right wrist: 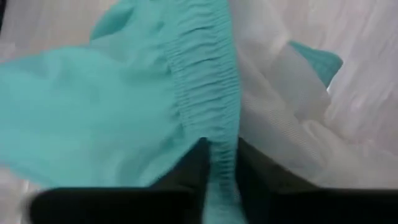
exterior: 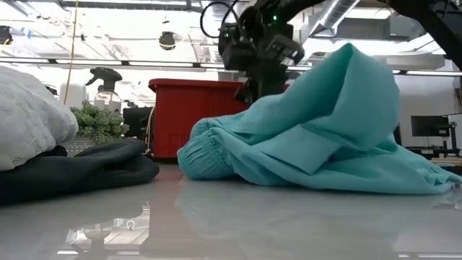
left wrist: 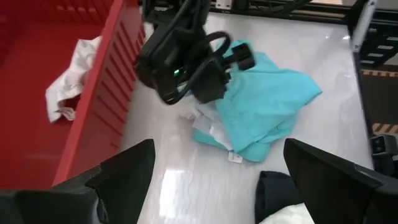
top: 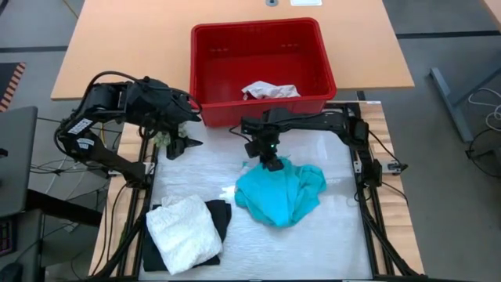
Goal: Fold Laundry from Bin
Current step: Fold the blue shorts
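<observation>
Your right gripper (top: 272, 162) sits at the far edge of the teal garment (top: 282, 192), near mid-counter, just in front of the red bin (top: 262, 59). In its wrist view the fingers (right wrist: 193, 165) are clenched on the garment's gathered elastic hem, the band running down between them. From the low view, the cloth rises in a peak beside that gripper and slopes down to the counter (top: 329, 235) on both sides.

Your left gripper (top: 185, 146) hovers off the near-left corner of the bin, fingers (left wrist: 124, 177) released and spread wide, holding nothing.

Near-left corner of the counter: a white lacy garment (top: 185, 232) lies bunched on top of a black one (top: 220, 217), whose edge shows beside it. You have a narrow strip of bare counter between that stack and the teal piece.

One more white garment (top: 268, 90) lies crumpled inside the bin, against its near wall.

Open room: the near-right part of the counter, in front of and right of the teal garment, is bare out to the frame rail. The bin's near wall bounds the far side, close behind your right gripper.
</observation>
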